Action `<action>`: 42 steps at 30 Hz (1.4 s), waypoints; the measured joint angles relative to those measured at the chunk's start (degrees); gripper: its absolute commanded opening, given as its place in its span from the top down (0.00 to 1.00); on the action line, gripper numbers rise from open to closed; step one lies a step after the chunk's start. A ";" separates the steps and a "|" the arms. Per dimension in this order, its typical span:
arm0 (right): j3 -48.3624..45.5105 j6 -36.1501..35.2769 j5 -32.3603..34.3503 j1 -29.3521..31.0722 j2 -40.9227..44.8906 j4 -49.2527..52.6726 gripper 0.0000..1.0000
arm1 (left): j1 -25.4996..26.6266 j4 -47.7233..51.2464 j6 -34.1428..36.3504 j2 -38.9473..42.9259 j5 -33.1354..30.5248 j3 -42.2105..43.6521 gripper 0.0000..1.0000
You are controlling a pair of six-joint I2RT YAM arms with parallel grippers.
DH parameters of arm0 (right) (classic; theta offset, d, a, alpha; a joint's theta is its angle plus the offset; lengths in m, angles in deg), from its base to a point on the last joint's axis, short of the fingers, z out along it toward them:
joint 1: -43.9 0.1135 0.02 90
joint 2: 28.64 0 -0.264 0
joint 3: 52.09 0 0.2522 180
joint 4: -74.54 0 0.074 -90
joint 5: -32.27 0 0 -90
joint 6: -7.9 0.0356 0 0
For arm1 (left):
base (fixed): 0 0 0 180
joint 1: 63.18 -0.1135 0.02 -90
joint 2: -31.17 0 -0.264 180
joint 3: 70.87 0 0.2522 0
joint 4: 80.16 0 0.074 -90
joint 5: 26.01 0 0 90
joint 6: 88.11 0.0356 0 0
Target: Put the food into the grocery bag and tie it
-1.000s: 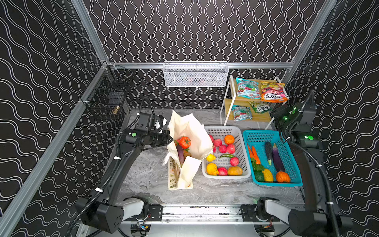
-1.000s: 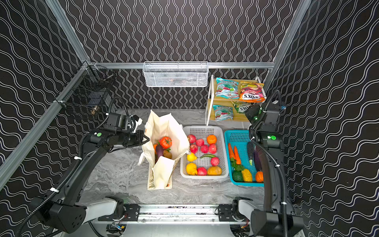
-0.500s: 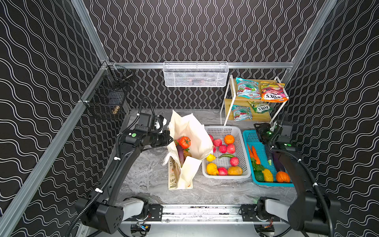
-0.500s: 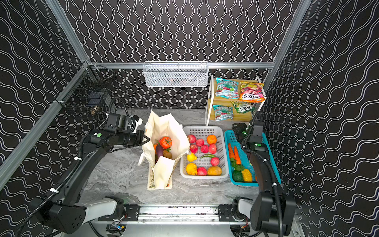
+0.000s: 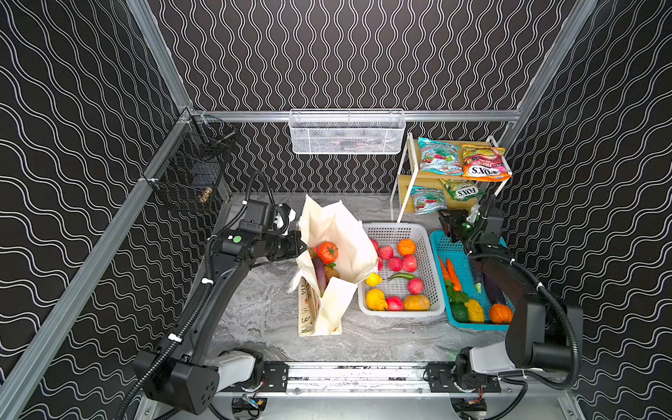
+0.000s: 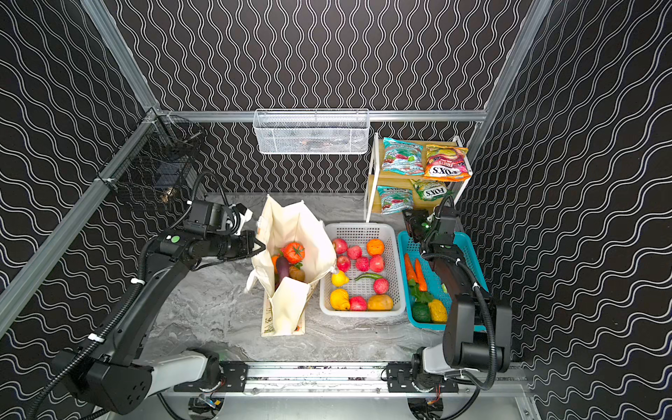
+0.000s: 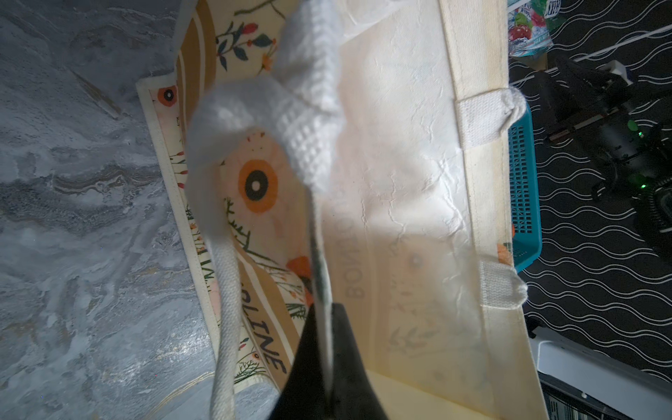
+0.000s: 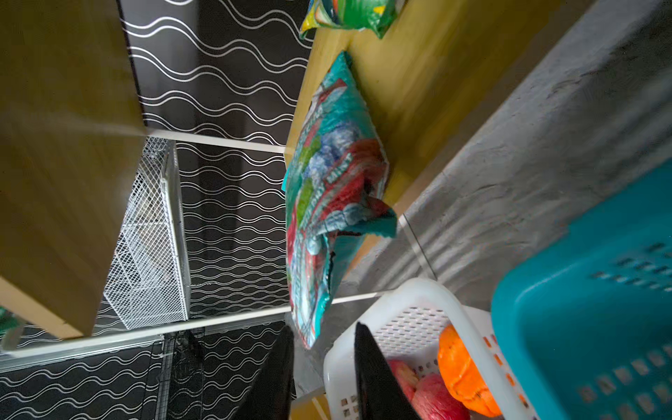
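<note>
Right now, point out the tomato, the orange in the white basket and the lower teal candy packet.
tomato [image 5: 323,256]: in a top view, its red skin.
orange [image 5: 406,247]: in a top view, its middle.
lower teal candy packet [image 8: 327,182]: right wrist view, its printed front.

Grocery bag: upright on tabletop, tomato inside.
Left claw: pinching its rim.
Right claw: near teal packet.
</note>
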 measured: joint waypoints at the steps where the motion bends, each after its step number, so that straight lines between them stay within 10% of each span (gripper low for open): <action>1: 0.24 0.26 0.02 0.24 -0.66 -0.83 0.72 | 0.00 0.00 0.00 0.00 0.00 0.00 1.00; 42: 2.03 5.22 6.16 0.68 -1.66 -7.13 1.00 | 0.02 1.70 0.44 -1.40 -0.24 -2.23 1.00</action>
